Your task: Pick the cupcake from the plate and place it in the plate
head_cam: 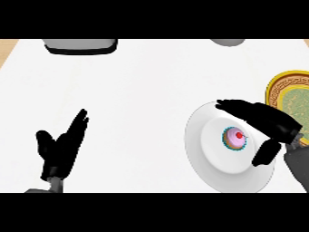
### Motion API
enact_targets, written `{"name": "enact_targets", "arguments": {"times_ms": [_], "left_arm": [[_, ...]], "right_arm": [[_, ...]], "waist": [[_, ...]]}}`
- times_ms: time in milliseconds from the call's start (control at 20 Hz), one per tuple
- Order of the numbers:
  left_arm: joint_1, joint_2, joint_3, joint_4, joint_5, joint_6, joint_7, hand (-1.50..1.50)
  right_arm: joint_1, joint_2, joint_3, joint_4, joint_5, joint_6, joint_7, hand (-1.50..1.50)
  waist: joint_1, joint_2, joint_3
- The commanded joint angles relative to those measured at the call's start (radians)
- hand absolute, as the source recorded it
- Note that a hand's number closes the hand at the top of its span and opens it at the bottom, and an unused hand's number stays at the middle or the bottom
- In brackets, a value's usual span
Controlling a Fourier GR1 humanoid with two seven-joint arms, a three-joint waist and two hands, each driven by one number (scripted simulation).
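Note:
A small cupcake [235,138] with pink icing, a red cherry and a teal wrapper sits near the middle of a white plate [207,154] at the lower right. My right hand [267,120] hovers over the plate's right side, fingers stretched toward the upper left past the cupcake and the thumb [263,154] below it; the cupcake lies in the gap, untouched as far as I can see. A second plate [302,102], gold-rimmed with a green centre, lies at the right edge, partly behind the hand. My left hand [61,147] rests open at the lower left, fingers up.
A grey and black object [82,46] stands at the counter's far edge, upper left. A grey rounded thing [228,41] shows at the top right. Wooden surface borders the white counter [143,99] at both far corners.

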Motion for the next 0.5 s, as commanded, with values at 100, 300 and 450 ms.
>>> {"name": "enact_targets", "arguments": {"times_ms": [100, 300, 450], "left_arm": [[-0.023, -0.005, 0.042, 0.086, 0.009, -0.043, 0.018, 0.0], [0.026, -0.013, 0.005, -0.063, -0.002, -0.012, 0.102, 0.0], [-0.008, -0.047, 0.026, 0.075, -0.019, -0.029, 0.009, 0.0]], "right_arm": [[-0.033, 0.049, 0.002, 0.049, 0.08, 0.024, -0.008, -1.5], [0.015, 0.024, 0.075, 0.003, 0.162, -0.018, -0.081, 1.5], [-0.001, 0.064, 0.062, 0.061, 0.219, -0.095, -0.114, 1.5]], "waist": [[-0.001, 0.005, -0.006], [-0.002, 0.003, -0.005], [-0.002, 0.005, -0.005]]}}
